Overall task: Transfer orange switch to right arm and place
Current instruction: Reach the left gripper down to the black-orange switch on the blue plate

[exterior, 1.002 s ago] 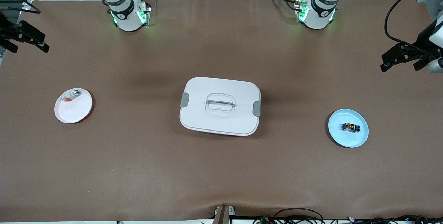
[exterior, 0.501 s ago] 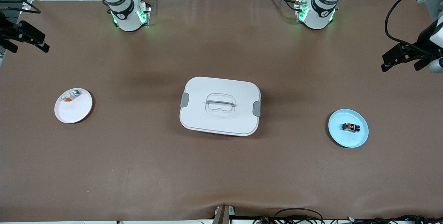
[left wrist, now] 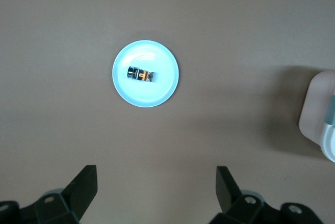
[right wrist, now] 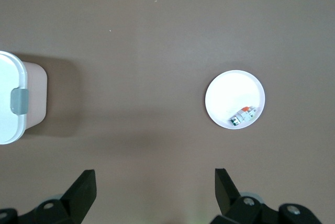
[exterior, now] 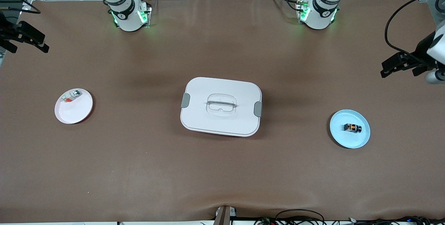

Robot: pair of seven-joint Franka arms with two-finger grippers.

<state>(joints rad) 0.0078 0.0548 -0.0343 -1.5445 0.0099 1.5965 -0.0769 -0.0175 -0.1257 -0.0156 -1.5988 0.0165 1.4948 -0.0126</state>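
The orange switch (exterior: 352, 127), a tiny black block with a glowing orange middle, lies on a light blue plate (exterior: 339, 136) toward the left arm's end of the table. In the left wrist view the switch (left wrist: 140, 74) lies on the plate (left wrist: 163, 89). My left gripper (exterior: 385, 69) hangs open and empty in the air over the bare table at that end, well above the plate; its jaws (left wrist: 156, 182) stand wide apart. My right gripper (exterior: 44, 43) waits open and empty over the table's other end, and also shows in its wrist view (right wrist: 155, 182).
A white lidded box (exterior: 221, 106) with grey clips stands in the middle of the table. A white plate (exterior: 74, 112) toward the right arm's end holds a whitish-clear piece with a red-orange part (exterior: 70, 96); the right wrist view shows that piece (right wrist: 241, 116) too.
My left gripper has shifted a little over the table toward the blue plate. The right arm, the switch and the plates have not moved.
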